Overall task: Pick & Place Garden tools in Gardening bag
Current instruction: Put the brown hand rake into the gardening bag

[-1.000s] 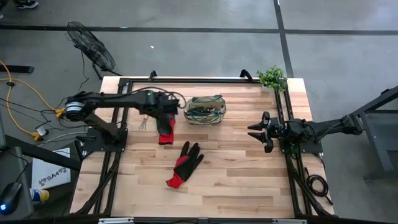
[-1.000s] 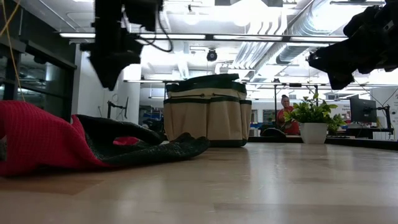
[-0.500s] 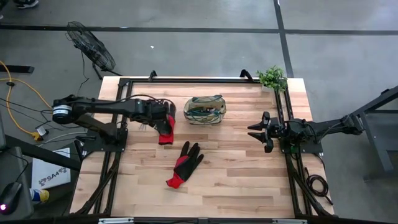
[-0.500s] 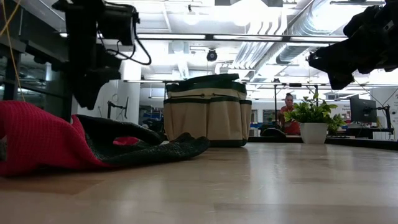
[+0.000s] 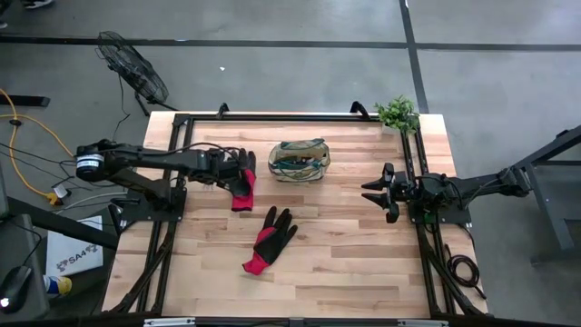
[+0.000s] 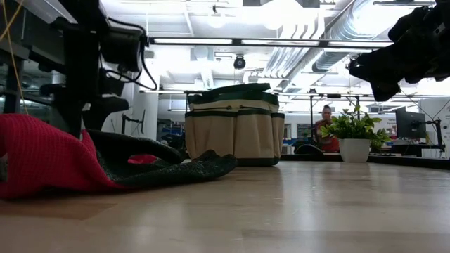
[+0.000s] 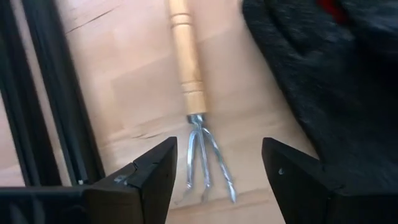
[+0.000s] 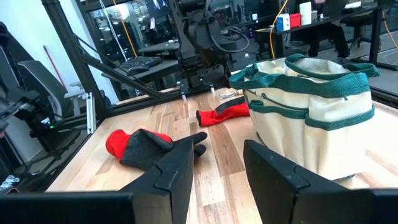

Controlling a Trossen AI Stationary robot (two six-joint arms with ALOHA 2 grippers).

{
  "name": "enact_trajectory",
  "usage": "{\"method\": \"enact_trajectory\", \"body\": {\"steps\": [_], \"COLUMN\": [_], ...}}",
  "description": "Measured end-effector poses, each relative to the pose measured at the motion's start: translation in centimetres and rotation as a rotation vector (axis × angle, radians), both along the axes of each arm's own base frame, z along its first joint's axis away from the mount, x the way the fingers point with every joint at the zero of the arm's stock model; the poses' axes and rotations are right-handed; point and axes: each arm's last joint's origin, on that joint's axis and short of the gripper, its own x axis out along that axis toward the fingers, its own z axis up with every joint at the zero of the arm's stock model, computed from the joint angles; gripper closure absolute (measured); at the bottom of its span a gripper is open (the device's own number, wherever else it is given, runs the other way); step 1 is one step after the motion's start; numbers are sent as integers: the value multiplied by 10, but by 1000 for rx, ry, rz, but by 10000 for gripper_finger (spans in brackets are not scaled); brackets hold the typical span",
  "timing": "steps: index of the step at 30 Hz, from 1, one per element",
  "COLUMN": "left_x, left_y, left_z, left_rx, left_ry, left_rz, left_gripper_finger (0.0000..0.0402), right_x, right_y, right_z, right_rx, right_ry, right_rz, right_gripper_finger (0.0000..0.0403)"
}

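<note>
Rake [image 7: 194,118] on table between open left hand [image 7: 217,177] fingers.

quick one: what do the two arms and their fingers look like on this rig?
Both arms are dark, near-black jointed links. The left arm has a silvery ring at its elbow joint and black cables looping beside its wrist. The left gripper has two dark, wedge-shaped, matte fingers; the right gripper has the same blocky dark fingers. No markings or labels show.
</note>
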Motion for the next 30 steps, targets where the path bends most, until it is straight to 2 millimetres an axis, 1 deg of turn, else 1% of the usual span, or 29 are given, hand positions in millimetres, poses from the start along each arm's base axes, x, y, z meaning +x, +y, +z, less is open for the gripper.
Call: {"method": "enact_trajectory", "body": {"steps": [6,12,30], "left_x": [-3,-7,-12], "left_y": [9,16,34], "left_z": [-10,-15,-15], "left_rx": [-4,-9,-18], "left_ry": [-27,-21,-28], "left_rz": [35,60,95], "left_gripper_finger": [174,174,174], "right_x": [0,0,0], "right_y": [0,0,0], "right_z": [0,0,0], "right_rx": [0,0,0], "right_ry": [1,0,0], "right_rz": [0,0,0], "right_gripper_finger": [268,268,268]}}
